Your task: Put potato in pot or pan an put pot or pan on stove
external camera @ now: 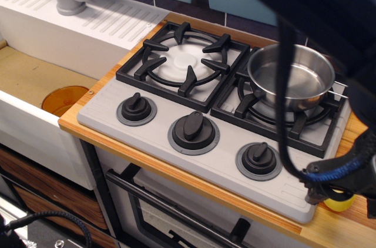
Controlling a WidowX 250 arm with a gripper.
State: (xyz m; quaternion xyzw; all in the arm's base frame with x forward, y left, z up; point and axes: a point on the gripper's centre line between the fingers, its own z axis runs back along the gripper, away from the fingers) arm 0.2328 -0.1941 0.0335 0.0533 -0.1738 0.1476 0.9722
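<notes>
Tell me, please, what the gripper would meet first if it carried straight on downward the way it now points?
Most likely the potato: the gripper sits low at the right edge, directly over it on the wooden counter. How much gap remains is unclear, since the arm hides most of the potato.

The dark arm reaches down at the right edge, its pincer (pixel 346 192) blurred.

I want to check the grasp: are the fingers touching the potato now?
Cannot tell. In the only view, the arm's dark body covers most of the potato at the counter's right edge, and the fingertips show open on either side of it, but whether either touches it is unclear.
</notes>
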